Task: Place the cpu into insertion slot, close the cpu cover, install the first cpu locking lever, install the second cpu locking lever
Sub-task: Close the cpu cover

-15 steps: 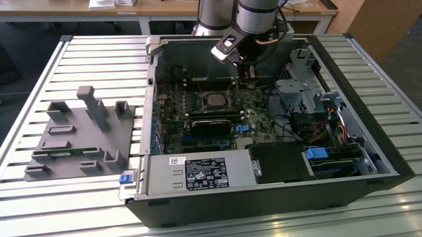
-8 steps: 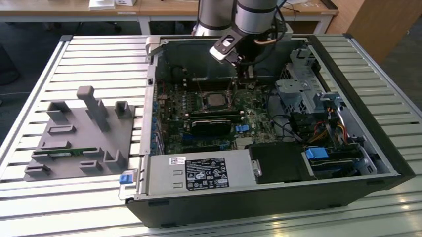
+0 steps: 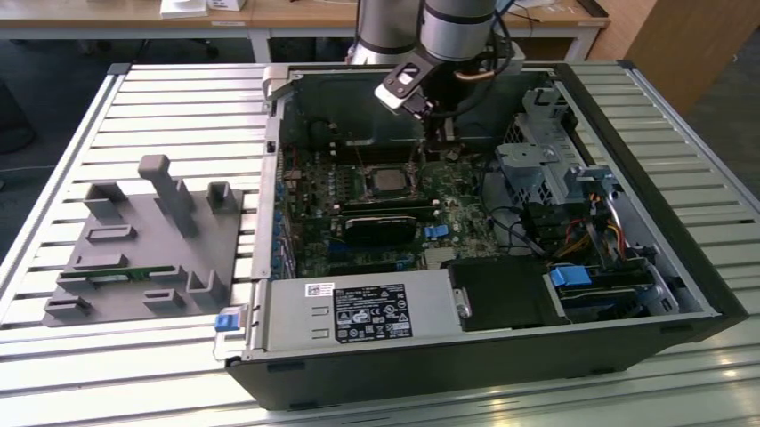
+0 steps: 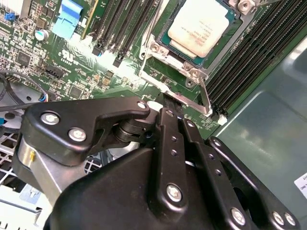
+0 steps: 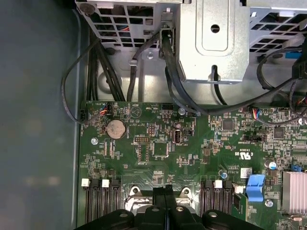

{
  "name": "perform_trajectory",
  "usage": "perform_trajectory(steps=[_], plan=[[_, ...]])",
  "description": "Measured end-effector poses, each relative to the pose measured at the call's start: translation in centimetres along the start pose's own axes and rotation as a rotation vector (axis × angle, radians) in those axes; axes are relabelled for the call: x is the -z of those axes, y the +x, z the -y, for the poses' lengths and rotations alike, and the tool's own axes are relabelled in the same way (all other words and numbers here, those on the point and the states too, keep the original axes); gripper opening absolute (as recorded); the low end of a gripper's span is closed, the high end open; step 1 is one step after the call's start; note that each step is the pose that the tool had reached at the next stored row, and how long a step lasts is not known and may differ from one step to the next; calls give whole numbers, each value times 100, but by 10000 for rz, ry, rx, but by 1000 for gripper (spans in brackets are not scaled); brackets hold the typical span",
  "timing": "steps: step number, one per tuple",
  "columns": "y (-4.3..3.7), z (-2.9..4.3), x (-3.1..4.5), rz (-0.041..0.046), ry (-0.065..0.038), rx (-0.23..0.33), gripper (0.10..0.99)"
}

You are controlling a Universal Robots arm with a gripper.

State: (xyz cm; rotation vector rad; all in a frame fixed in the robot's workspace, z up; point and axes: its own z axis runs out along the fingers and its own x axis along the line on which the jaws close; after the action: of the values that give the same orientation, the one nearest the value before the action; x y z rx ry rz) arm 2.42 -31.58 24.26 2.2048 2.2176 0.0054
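The cpu (image 4: 201, 25) lies flat in the insertion slot (image 4: 167, 40) on the motherboard, its tan-silver face up. The silver cpu cover (image 4: 191, 73) is still open, raised off the chip. The thin silver bar near my gripper is the cover's own edge. My gripper (image 4: 171, 101) is shut, fingers pressed together, with the tips right at that edge; I cannot tell whether they touch it. In the exterior view the gripper (image 3: 442, 147) reaches into the open case just beyond the cpu (image 3: 386, 181). The first wrist view shows the shut gripper (image 5: 165, 189) above the board.
Black memory slots (image 4: 249, 52) flank the socket. A metal drive cage (image 3: 540, 169) with cables stands at the exterior view's right, and the power supply (image 3: 356, 311) is at the case front. A grey fixture (image 3: 142, 240) lies on the slatted table at the left.
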Motion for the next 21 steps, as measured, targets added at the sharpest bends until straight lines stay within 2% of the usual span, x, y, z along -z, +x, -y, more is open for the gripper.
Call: perform_trajectory(steps=[21], plan=[[1, 111, -18, 1, 0, 0, 122]])
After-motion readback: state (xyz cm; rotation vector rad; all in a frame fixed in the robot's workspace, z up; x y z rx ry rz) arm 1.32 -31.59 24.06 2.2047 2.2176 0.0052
